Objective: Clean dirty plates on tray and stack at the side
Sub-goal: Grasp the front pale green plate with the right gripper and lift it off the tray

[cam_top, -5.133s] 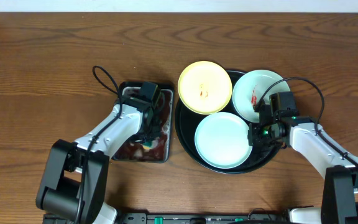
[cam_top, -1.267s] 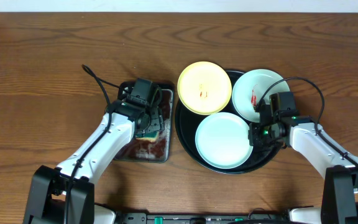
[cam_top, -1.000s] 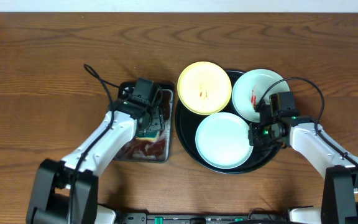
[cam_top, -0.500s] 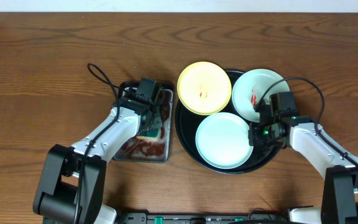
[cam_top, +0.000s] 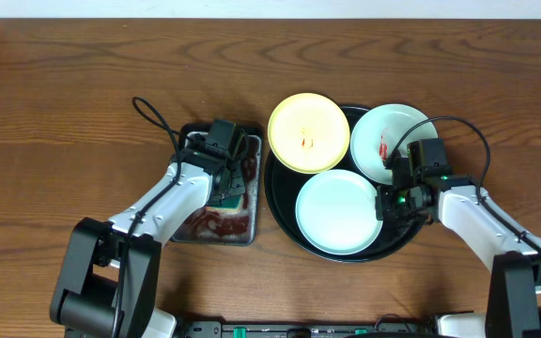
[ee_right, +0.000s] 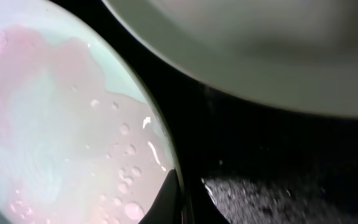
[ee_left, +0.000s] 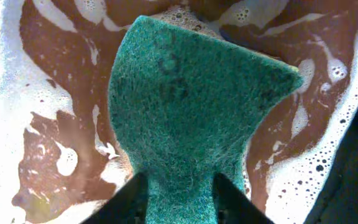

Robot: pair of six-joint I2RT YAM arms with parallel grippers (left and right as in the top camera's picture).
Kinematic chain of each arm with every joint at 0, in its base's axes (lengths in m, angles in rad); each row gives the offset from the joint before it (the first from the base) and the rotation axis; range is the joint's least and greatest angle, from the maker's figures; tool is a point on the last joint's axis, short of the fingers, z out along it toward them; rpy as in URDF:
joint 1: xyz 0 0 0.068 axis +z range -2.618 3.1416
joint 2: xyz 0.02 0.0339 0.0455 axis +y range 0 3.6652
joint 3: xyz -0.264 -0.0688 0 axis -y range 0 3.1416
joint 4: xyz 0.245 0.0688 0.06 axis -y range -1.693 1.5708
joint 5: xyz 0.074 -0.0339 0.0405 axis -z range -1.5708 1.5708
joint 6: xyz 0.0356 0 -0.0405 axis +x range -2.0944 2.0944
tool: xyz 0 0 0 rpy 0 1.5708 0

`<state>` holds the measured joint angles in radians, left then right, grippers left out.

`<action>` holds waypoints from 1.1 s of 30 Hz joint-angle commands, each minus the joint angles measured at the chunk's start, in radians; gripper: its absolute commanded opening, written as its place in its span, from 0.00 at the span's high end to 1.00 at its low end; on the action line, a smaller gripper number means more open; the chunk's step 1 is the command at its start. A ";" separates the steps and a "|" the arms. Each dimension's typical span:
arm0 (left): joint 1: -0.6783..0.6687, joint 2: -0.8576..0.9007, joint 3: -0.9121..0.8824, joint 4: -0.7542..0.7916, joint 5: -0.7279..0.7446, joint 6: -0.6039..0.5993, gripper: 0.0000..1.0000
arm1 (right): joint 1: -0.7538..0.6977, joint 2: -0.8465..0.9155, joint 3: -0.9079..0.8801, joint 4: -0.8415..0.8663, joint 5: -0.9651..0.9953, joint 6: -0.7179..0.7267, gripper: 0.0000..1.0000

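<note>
Left tool (ee_left: pixel 179 194) pinching the green sponge (ee_left: pixel 185 106), held over foamy brown liquid in the metal pan (cam_top: pixel 192 232). Right tool (cam_top: pixel 389 202) sits at the right rim of the near mint plate (cam_top: pixel 336 211), one finger on the wet edge; it's shut. That plate lies on the black tray (cam_top: pixel 397 240). Far mint plate (cam_top: pixel 397 131), with a red smear, lies at the tray's back right. Yellow plate (cam_top: pixel 308 131), small orange smear, overhangs the tray's back-left rim. Pan just left of tray on the counter (cam_top: pixel 64 94).
</note>
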<state>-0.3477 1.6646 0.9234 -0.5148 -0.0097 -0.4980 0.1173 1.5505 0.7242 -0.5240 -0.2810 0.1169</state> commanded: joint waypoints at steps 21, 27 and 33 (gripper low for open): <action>0.002 0.015 -0.030 0.004 0.002 0.003 0.44 | 0.317 -0.463 0.020 -0.009 0.810 -0.029 0.99; 0.002 0.015 -0.030 0.004 0.002 0.003 0.44 | 0.525 -0.463 0.022 0.049 1.049 -0.157 0.99; 0.002 0.015 -0.030 0.005 0.002 0.003 0.43 | 0.691 -0.463 0.022 0.129 1.235 -0.338 0.99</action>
<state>-0.3477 1.6646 0.9154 -0.5098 -0.0093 -0.4973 0.7349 1.0985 0.7246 -0.4278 0.7639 -0.0757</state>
